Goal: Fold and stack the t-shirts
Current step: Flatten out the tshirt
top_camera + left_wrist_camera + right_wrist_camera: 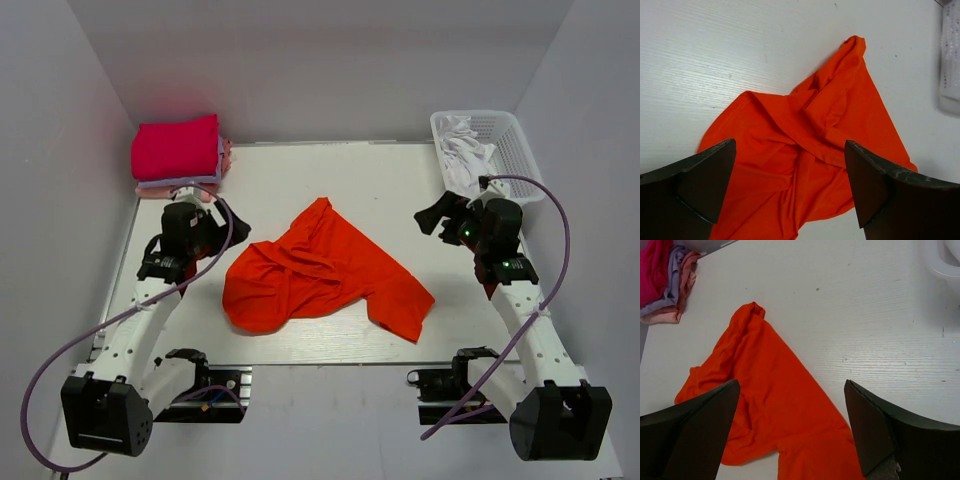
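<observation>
Rumpled orange-red t-shirt (pixel 810 145) on white table (pixel 715 55) — left hand (pixel 790 185) spread wide, holding nothing.

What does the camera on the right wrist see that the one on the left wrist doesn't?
Only the right wrist view shows the folded stack of shirts. Both wrist views show a strip of the white basket. Both show the crumpled orange shirt on the white table, between that arm's own open fingers.

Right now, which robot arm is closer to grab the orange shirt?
Probably the left. The left gripper hangs open beside the edge of the orange-red t-shirt; the right gripper, also open, has bare table between it and the cloth.
</observation>
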